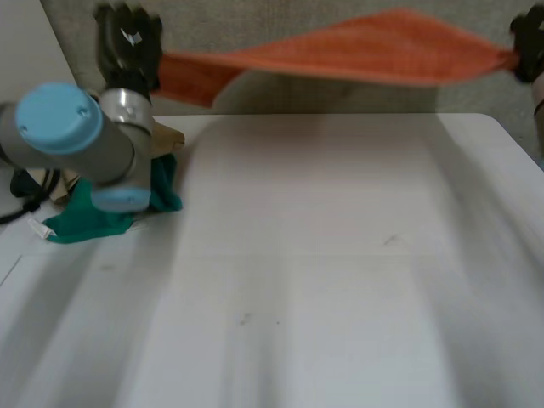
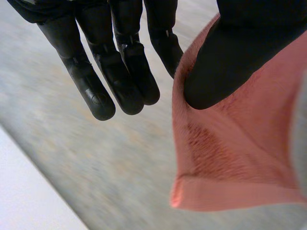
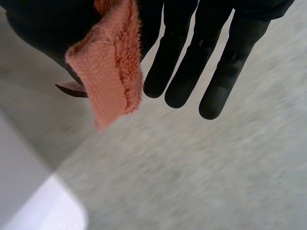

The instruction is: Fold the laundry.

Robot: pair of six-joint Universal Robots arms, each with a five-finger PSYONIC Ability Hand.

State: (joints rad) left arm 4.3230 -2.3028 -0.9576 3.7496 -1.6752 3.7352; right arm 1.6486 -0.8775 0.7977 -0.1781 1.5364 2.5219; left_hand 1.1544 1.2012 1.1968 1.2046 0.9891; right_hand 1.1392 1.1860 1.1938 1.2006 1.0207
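An orange towel point(image 1: 357, 49) hangs stretched in the air above the table's far edge, held at both ends. My left hand point(image 1: 127, 42) holds its left end; in the left wrist view the thumb point(image 2: 240, 52) pinches the towel's corner point(image 2: 225, 158) against a finger, the other fingers point(image 2: 120, 72) straight. My right hand point(image 1: 529, 42) holds the right end; in the right wrist view the towel's corner point(image 3: 112, 62) is pinched beside the thumb, with the remaining fingers point(image 3: 211, 62) straight.
A green cloth point(image 1: 102, 212) lies in a heap at the table's left side, partly behind my left arm point(image 1: 76, 136), with a beige cloth point(image 1: 166, 136) just behind it. The white table point(image 1: 340, 280) spreads out below the towel.
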